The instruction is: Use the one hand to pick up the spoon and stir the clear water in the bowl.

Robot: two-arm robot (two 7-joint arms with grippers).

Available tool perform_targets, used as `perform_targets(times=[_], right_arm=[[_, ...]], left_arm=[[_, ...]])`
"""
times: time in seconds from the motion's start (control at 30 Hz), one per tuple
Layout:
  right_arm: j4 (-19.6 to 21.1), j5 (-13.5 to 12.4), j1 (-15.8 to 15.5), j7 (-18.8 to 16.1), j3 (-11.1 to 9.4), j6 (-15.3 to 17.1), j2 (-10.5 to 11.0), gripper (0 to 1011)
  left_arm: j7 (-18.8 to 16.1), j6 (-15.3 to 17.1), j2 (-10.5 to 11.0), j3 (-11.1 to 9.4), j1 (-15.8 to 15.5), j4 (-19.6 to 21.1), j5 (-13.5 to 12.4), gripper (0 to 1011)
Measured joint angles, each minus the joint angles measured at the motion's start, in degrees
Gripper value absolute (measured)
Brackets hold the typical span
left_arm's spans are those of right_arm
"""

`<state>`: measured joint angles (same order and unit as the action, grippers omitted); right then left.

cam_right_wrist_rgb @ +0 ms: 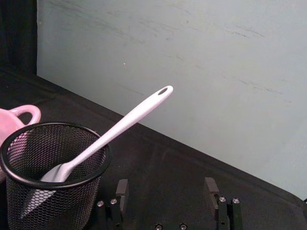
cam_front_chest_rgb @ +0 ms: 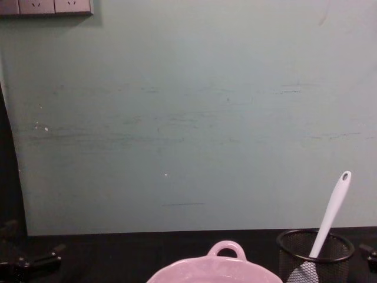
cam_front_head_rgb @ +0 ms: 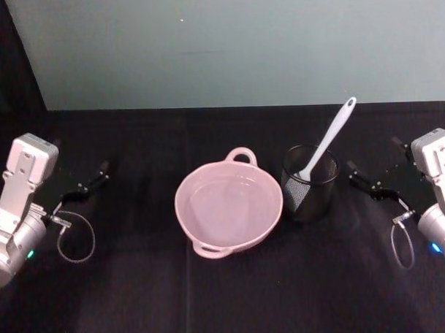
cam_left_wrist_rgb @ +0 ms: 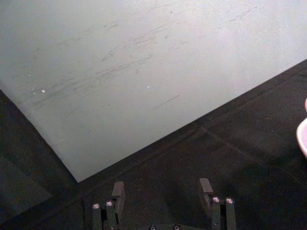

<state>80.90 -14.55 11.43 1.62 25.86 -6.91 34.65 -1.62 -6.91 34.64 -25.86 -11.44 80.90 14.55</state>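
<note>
Black bench under a pale green wall — the pink bowl sits at centre, water faint inside. Just beside it at 3 o'clock, the white spoon leans in a mesh cup. Left gripper at 9 o'clock and right gripper at 3 o'clock both have their fingers spread — neither touches the spoon.

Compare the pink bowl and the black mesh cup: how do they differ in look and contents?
The bowl is wide, shallow and glossy pink; the mesh cup is narrow, deep and see-through black wire. The bowl has loop handles on its rim; the mesh cup has none. The bowl holds water; the mesh cup holds the spoon, leaning. Both stand upright on the black table.
</note>
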Motion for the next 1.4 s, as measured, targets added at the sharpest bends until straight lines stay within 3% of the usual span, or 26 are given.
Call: perform_targets(times=[1.27, 1.4], right_arm=[[0.0, 0.0, 0.0, 0.0, 0.0, 0.0, 0.0, 1003], [1.6, 0.1, -1.5, 0.6, -1.5, 0.7, 0.4, 1003]], left_arm=[[0.0, 0.0, 0.0, 0.0, 0.0, 0.0, 0.0, 1011], [0.0, 0.0, 0.0, 0.0, 0.0, 0.0, 0.0, 1011]])
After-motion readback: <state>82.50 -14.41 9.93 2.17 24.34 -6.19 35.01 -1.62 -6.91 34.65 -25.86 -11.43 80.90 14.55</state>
